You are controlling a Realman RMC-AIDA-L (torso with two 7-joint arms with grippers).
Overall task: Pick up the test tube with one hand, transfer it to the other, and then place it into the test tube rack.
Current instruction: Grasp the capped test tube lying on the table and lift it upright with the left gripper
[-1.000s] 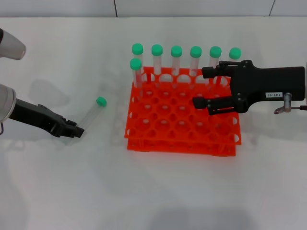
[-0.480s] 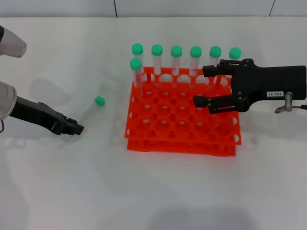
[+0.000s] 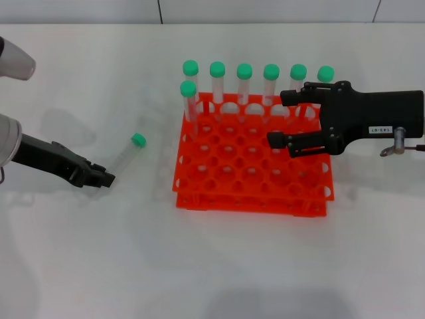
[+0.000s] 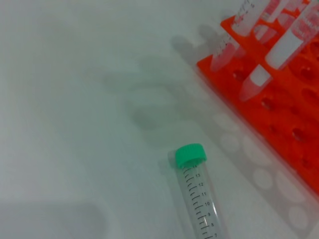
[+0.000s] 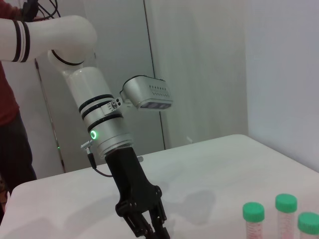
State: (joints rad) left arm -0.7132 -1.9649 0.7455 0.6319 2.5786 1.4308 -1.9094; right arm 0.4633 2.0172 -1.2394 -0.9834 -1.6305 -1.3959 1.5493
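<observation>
So over on the left, the unlabelled black two-finger left gripper (image 3: 105, 178) is down low at the white counter (image 3: 219, 259), and its fingers are pinched on the bottom end of the slim clear plastic test tube with the round green cap (image 3: 126, 154). The tube slants up and away from the fingertips, cap end farthest from them; whether the cap is touching the counter, can't tell. The left wrist view shows the cap (image 4: 190, 154) and the printed scale marks on the tube's wall, with bare counter between it and the rack.

Well beyond the tube's cap end sits the bright orange-red square plastic test tube rack with its grid of round holes (image 3: 249, 189). Seven more green-capped clear tubes (image 3: 244, 83) stand upright in it, six along the back row and one in the next row at the corner nearest the left gripper.

Then the black right gripper with the small white numbered label (image 3: 275, 119) hovers over the rack's right side, fingers spread wide with nothing between them, one finger (image 3: 299, 98) by the back-row tubes.
</observation>
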